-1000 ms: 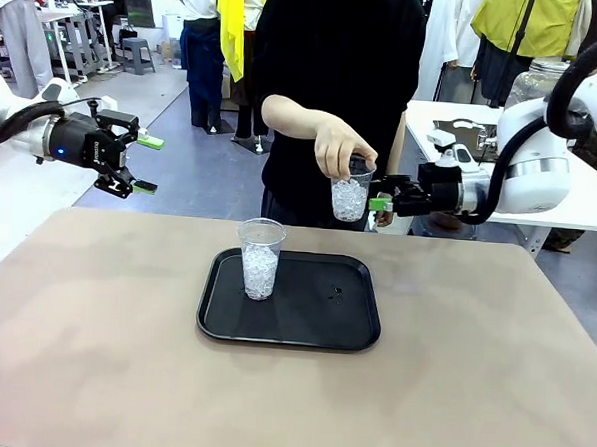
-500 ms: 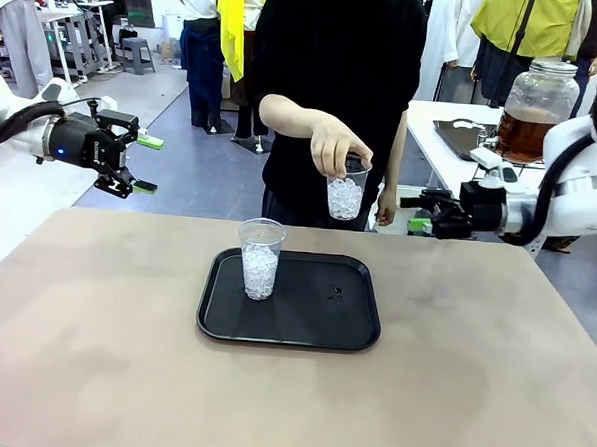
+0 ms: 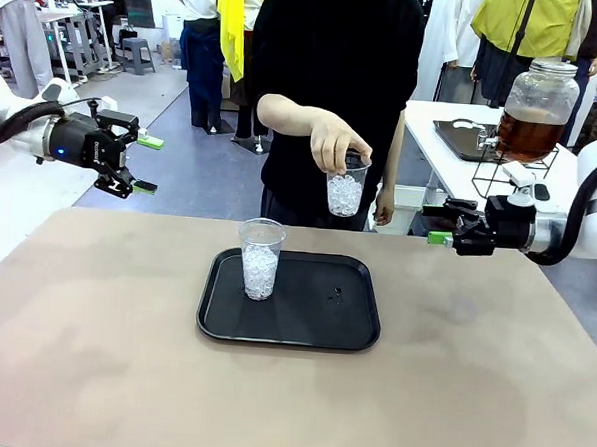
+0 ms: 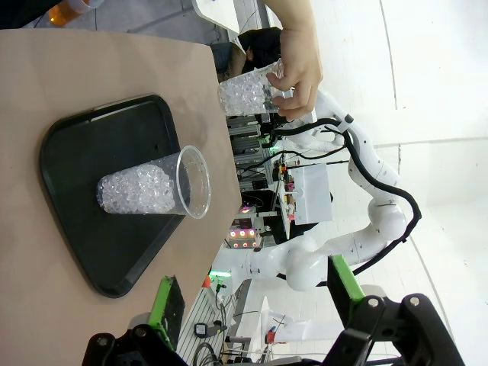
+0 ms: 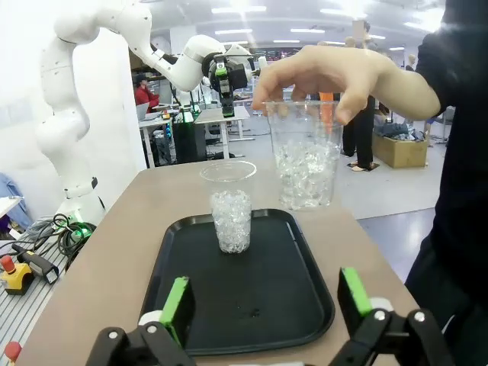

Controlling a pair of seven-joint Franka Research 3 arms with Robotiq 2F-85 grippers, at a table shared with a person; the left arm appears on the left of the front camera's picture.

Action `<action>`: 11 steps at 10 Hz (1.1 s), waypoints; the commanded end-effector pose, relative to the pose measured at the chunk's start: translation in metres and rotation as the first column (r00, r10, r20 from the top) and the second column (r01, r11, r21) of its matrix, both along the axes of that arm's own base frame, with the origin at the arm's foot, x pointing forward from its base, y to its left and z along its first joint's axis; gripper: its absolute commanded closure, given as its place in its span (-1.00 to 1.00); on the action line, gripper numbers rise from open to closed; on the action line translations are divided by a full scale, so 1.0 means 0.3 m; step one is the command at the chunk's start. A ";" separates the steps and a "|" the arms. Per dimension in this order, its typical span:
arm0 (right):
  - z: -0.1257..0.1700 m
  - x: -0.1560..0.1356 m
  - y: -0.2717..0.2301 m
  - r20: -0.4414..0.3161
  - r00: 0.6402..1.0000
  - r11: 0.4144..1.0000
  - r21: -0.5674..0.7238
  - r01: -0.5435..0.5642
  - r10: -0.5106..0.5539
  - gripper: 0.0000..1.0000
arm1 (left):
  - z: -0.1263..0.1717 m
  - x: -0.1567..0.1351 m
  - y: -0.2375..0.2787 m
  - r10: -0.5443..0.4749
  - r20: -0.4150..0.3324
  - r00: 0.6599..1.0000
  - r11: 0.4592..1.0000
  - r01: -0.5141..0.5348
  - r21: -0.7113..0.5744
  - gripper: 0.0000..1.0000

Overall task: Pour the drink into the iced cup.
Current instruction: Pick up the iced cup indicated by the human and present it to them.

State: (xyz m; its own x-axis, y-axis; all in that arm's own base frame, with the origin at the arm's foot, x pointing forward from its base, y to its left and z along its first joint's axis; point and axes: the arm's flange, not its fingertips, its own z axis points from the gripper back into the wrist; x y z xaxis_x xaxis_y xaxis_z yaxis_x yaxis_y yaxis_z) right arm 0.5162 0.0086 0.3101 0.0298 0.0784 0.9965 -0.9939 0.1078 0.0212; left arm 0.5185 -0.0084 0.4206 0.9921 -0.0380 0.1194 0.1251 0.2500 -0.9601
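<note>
On the black tray (image 3: 303, 319) stands a clear iced cup (image 3: 260, 261), upright at the tray's left. A person's hand (image 3: 335, 143) holds a second iced cup (image 3: 345, 193) by its rim in the air over the table's far edge. The drink (image 3: 529, 133) is amber liquid in a glass dispenser jar at the back right. My right gripper (image 3: 437, 223) hangs open and empty to the right of the held cup, well apart from it. Off the table's far left, my left gripper (image 3: 146, 163) is open and empty. The right wrist view shows the held cup (image 5: 305, 162), the tray cup (image 5: 231, 207) and the open gripper (image 5: 263, 301). The left wrist view shows the tray cup (image 4: 145, 190) and the held cup (image 4: 248, 92) beyond my open gripper (image 4: 255, 305).
The dispenser jar rests on a wire stand on a white side table (image 3: 580, 203) at the back right, beside a dark tray (image 3: 458, 137). The person stands at the table's far edge. The brown tabletop (image 3: 121, 354) is bare around the black tray.
My right arm has drawn back to the right, away from the held cup, uncovering the dispenser jar. The person's cup has stayed at about the same height. The left arm has not moved.
</note>
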 end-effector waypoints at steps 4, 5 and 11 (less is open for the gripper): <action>-0.002 0.012 0.010 -0.016 1.000 1.000 -0.008 -0.017 0.017 -1.00 | 0.007 0.000 0.000 0.004 -0.001 1.000 1.000 -0.004 0.002 -1.00; -0.002 0.012 0.010 -0.016 1.000 1.000 -0.008 -0.017 0.017 -1.00 | 0.007 0.000 0.000 0.004 -0.001 1.000 1.000 -0.004 0.002 -1.00; -0.002 0.012 0.010 -0.016 1.000 1.000 -0.008 -0.017 0.017 -1.00 | 0.007 0.000 0.000 0.004 -0.001 1.000 1.000 -0.004 0.002 -1.00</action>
State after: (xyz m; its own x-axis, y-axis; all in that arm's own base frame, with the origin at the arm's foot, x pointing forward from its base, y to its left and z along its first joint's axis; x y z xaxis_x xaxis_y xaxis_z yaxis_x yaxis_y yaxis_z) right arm 0.5158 0.0100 0.3053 0.0395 0.0807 0.9960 -0.9943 0.1015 0.0313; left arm 0.5184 -0.0084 0.4205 0.9921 -0.0380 0.1193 0.1250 0.2500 -0.9601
